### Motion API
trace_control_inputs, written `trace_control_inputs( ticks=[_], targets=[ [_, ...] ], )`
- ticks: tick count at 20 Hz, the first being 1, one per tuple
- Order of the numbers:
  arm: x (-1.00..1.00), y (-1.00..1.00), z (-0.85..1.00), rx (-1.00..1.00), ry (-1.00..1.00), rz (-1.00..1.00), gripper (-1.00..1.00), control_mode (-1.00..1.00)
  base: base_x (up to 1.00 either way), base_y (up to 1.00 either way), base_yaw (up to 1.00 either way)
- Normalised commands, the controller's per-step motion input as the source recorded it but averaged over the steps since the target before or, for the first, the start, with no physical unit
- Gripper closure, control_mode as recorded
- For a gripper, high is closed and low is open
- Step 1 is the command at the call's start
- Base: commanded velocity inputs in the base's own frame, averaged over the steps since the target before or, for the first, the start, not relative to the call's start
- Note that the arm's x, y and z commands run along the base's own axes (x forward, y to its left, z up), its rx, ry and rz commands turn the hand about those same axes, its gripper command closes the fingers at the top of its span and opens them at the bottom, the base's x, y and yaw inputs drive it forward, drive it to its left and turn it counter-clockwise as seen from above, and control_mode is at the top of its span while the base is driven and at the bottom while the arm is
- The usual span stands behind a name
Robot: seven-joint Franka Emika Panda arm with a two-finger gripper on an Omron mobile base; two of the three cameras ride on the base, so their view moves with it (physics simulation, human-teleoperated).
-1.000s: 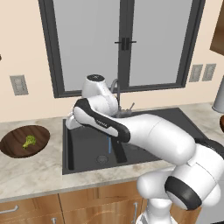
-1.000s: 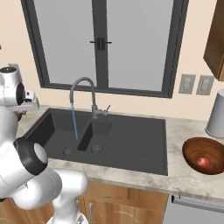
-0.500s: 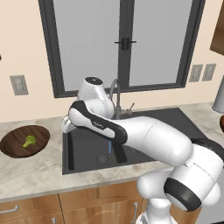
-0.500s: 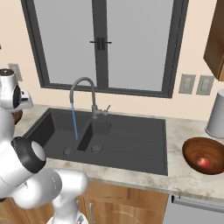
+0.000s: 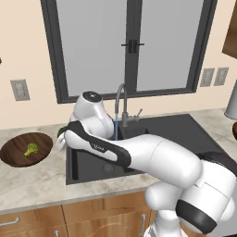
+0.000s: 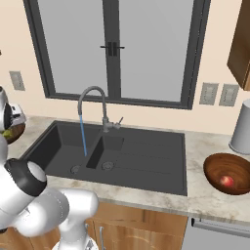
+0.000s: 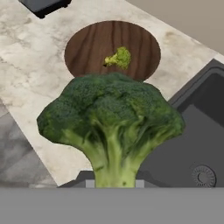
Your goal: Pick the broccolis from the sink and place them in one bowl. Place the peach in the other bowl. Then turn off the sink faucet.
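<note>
Green and lumpy, a broccoli floret stood close before the hand camera, its pale stalk pinched between the gripper fingers, which were clamped on it. Beyond the floret in that view lay the marble counter, and on it a dark wooden bowl with a second, smaller-looking broccoli floret resting near its middle. The corner of the black sink showed to one side, with a round grey drain in its floor.

From the left base view the white arm reached across the sink's left edge toward the wooden bowl on the counter, the held floret a dark green speck at its end. Water ran in a thin blue stream from the gooseneck faucet into the left basin. At the right end of the counter sat another wooden bowl with the peach inside it.
</note>
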Motion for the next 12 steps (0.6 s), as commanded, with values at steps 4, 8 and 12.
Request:
trace_control_inputs(
  ticks=[4, 8, 12],
  targets=[
    [0.00, 0.38, -0.06, 0.00, 0.00, 0.05, 1.00, -1.00, 0.00, 0.00, 0.00],
    [0.00, 0.41, -0.04, 0.00, 0.00, 0.04, 1.00, -1.00, 0.00, 0.00, 0.00],
    [0.00, 0.37, 0.00, 0.00, 0.00, 0.01, 1.00, -1.00, 0.00, 0.00, 0.00]
  ],
)
